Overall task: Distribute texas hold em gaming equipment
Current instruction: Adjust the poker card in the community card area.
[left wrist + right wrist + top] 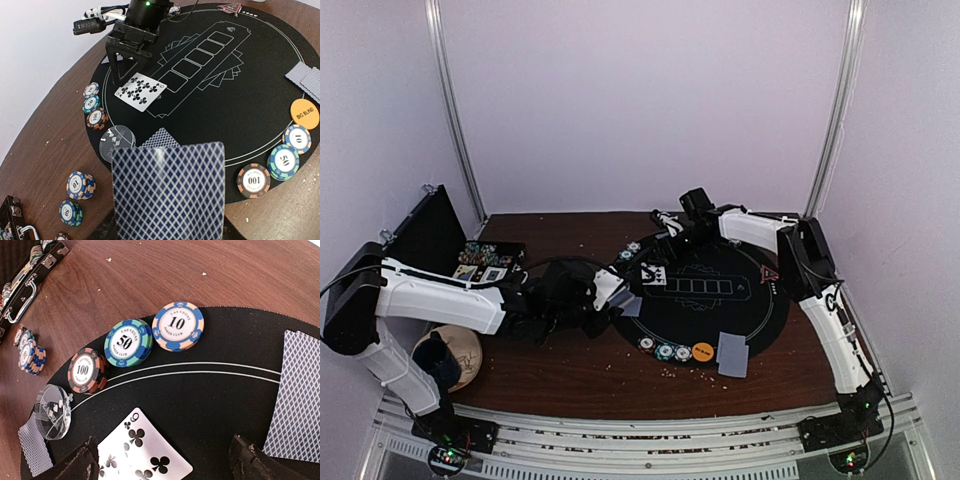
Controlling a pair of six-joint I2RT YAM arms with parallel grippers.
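Observation:
My left gripper (618, 292) is shut on a blue-backed playing card (167, 192) that hides its fingers, held low over the near-left edge of the round black mat (760, 320). My right gripper (162, 460) is open, its fingers either side of a face-up nine of clubs (142, 452) lying on the mat; the card also shows in the left wrist view (140, 91). Beside it are the 10 (177, 326), 50 (128, 342) and 100 (86, 370) chip stacks and a clear dealer disc (52, 411). Another face-down card (160, 137) lies under my held card.
Three more chip stacks (282, 161), an orange Big Blind disc (304, 113) and face-down cards (305, 77) sit at the mat's near-right side, a red triangle (230, 7) at the right side. Loose chip stacks (80, 185) stand on the wood. An open black case (430, 235) and a patterned bowl (450, 355) are at the left.

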